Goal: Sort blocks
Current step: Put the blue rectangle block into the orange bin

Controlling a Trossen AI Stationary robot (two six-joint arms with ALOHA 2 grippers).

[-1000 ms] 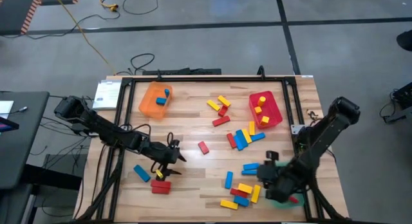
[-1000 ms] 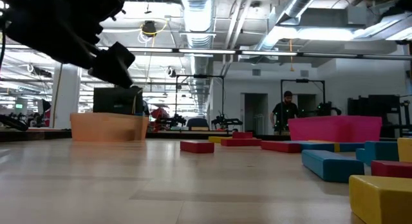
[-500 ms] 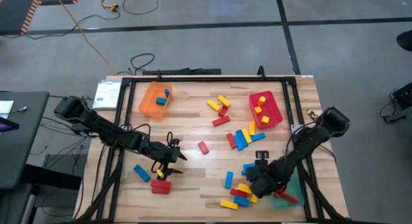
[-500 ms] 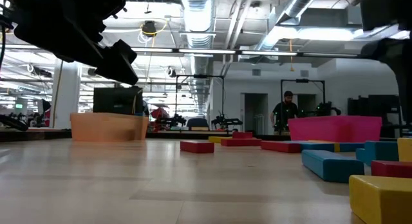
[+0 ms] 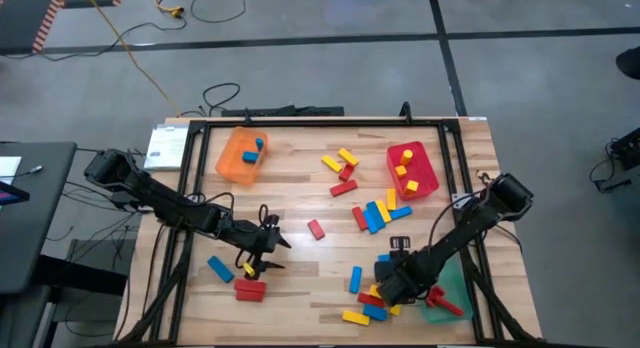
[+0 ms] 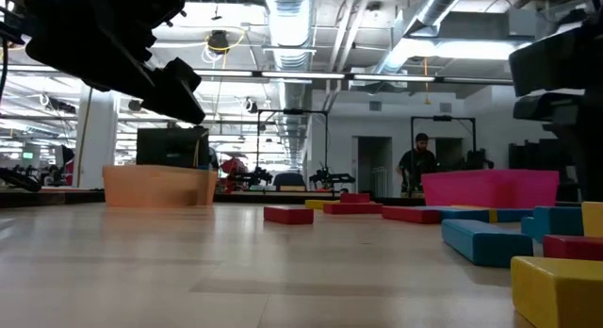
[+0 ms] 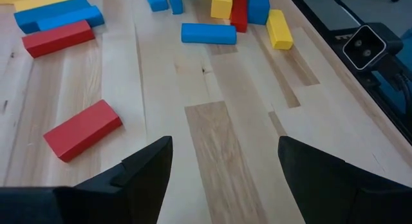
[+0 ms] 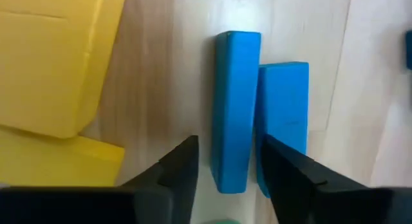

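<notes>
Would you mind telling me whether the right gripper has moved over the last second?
Yes. In the high view the right gripper has travelled away from the green tray at the table's right edge, toward the left, and is now over the block pile.

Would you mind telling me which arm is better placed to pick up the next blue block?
The right: its gripper already straddles a small oblong blue block in the near pile. The left gripper hovers open over bare wooden table.
</notes>
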